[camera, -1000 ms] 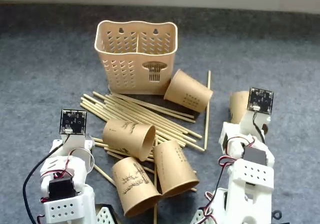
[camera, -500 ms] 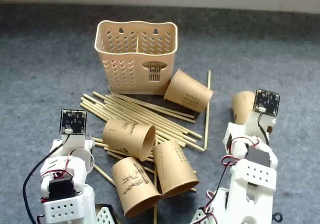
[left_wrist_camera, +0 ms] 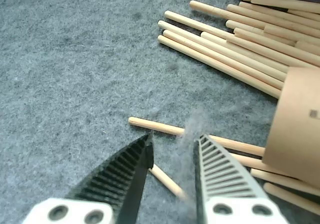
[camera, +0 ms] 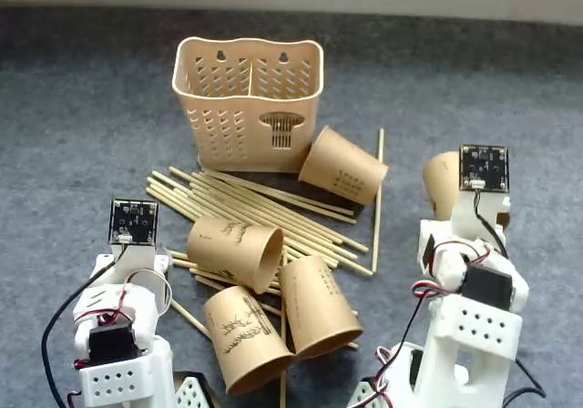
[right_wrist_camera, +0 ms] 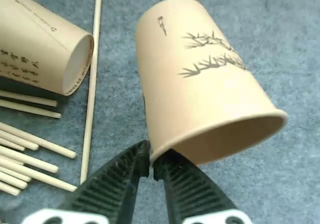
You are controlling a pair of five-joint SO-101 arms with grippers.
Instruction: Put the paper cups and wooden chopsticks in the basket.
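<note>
My right gripper (right_wrist_camera: 151,157) is shut on the rim of a paper cup (right_wrist_camera: 200,94) printed with dark branches; this held cup (camera: 442,180) sits at the right of the table beside the arm's wrist. The tan slotted basket (camera: 248,107) stands upright at the back centre. Another cup (camera: 342,164) lies on its side against the basket's right corner. Three cups (camera: 235,251) (camera: 316,306) (camera: 244,338) lie on a fan of wooden chopsticks (camera: 264,212). My left gripper (left_wrist_camera: 172,144) hangs open just above loose chopsticks (left_wrist_camera: 220,51) at the pile's left end.
One lone chopstick (camera: 377,198) lies lengthwise between the pile and the right arm. Grey felt (camera: 82,135) covers the table, with bare stretches left of the basket and at the far right. A pale wall runs along the back edge.
The right arm has risen a little, carrying its cup along and tilting it up. The left arm and the other cups have not moved.
</note>
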